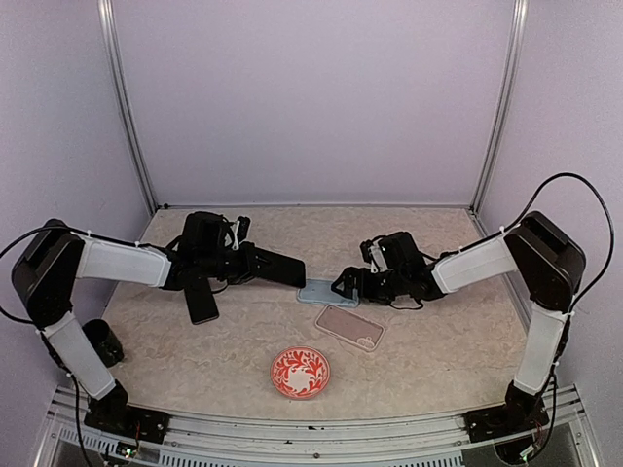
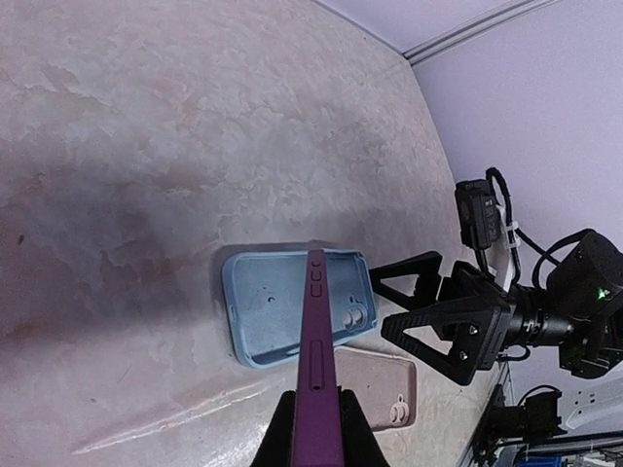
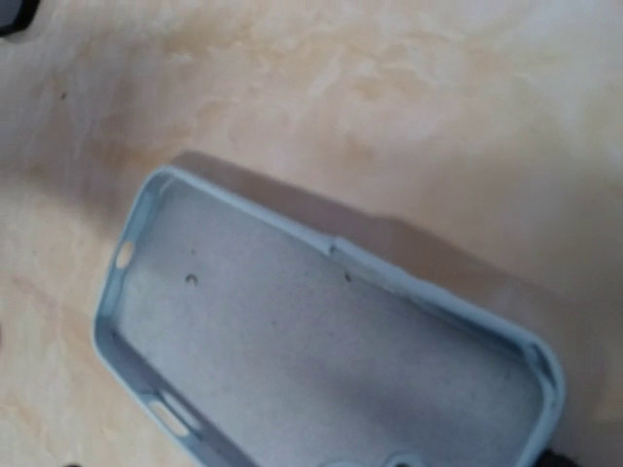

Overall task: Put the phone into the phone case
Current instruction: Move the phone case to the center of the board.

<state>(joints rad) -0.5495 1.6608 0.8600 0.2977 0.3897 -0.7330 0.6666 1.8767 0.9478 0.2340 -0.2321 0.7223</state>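
Note:
My left gripper point(image 2: 316, 433) is shut on a purple phone point(image 2: 316, 341), held edge-on with its buttons facing up. The phone's far end hangs over a light blue phone case point(image 2: 277, 311) that lies open side up on the table. In the top view the left gripper point(image 1: 258, 263) holds the phone point(image 1: 285, 269) just left of the blue case point(image 1: 326, 293). My right gripper point(image 1: 342, 284) is open, its black fingers point(image 2: 438, 341) at the case's camera-hole end. The right wrist view shows the blue case point(image 3: 321, 360) from close above, with just the fingertips in sight.
A pink phone case point(image 1: 348, 327) lies open side up just in front of the blue one. A red patterned plate point(image 1: 300, 372) sits near the front edge. A black cup point(image 1: 103, 341) stands at the left by the left arm's base.

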